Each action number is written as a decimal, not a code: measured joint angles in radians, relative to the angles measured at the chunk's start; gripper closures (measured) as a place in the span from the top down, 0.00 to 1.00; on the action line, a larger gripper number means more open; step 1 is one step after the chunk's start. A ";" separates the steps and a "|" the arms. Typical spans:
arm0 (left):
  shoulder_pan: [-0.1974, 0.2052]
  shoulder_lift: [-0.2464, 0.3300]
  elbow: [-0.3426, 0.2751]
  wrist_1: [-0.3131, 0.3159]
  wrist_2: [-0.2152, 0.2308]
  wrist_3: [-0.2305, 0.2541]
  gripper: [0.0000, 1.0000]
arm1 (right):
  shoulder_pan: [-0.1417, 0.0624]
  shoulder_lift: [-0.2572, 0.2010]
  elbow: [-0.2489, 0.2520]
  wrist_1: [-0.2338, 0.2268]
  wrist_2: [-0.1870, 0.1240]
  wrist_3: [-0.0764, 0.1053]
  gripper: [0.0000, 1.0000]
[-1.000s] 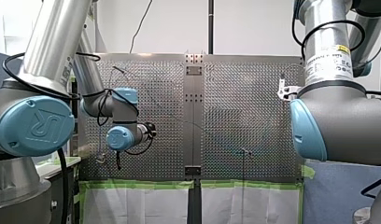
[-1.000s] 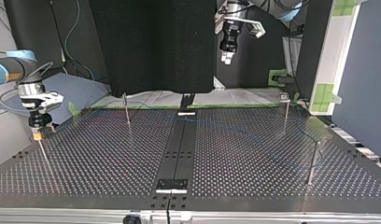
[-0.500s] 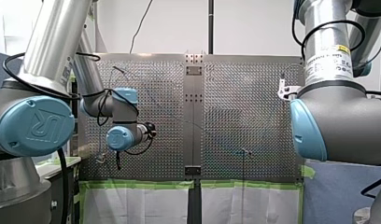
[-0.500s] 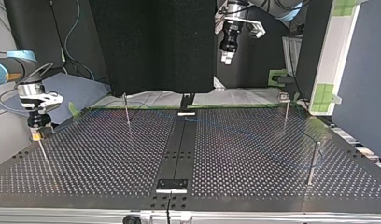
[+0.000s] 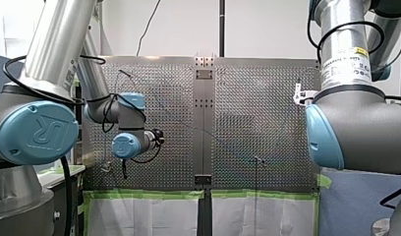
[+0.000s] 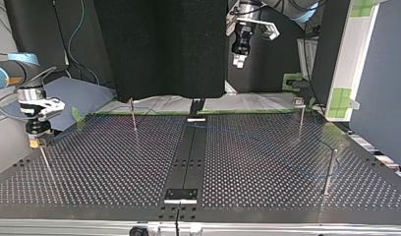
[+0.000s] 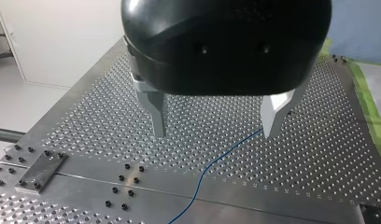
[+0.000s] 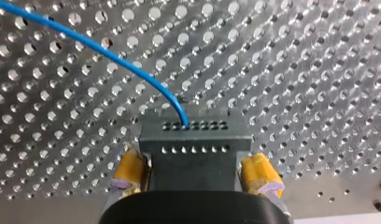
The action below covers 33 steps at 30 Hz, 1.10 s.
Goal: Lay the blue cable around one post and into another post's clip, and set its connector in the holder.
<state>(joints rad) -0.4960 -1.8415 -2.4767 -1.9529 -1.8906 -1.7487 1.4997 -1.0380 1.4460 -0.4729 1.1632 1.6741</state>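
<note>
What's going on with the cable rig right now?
My right tool grips the grey connector between its yellow pads, near the edge of the perforated table at the top view's left, the blue cable trailing from it. My left tool hangs open above the table, holding nothing. The cable runs around one post and into another post's clip.

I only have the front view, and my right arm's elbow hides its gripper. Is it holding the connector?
Observer: Yes. In the right wrist view, the right gripper has its yellow pads against both sides of the dark connector.
Operator: Is the cable attached to it?
Observer: Yes, the blue cable runs into a hole in the connector's far row.
Operator: And my left gripper?
Observer: The left gripper is open with nothing between its fingers. It hangs above the table, where the cable lies.
</note>
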 joint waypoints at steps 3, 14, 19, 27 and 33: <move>0.001 0.000 0.000 0.000 0.000 0.000 1.00 | -0.001 0.000 0.000 0.002 0.015 0.000 0.99; 0.002 0.000 0.000 0.000 0.000 0.000 1.00 | -0.004 0.000 0.000 0.014 0.081 0.002 0.99; 0.003 0.000 0.000 0.000 0.000 0.000 1.00 | -0.009 0.000 0.000 0.037 0.131 0.014 0.99; 0.004 0.000 0.000 -0.002 0.000 0.000 1.00 | -0.016 -0.001 0.011 0.080 0.210 0.027 0.99; 0.004 0.000 0.000 -0.006 0.000 0.000 1.00 | -0.018 -0.018 0.053 0.070 0.268 0.047 0.99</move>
<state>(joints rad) -0.4919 -1.8415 -2.4766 -1.9590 -1.8905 -1.7487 1.4814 -1.0564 1.4994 -0.4030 1.4309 1.7215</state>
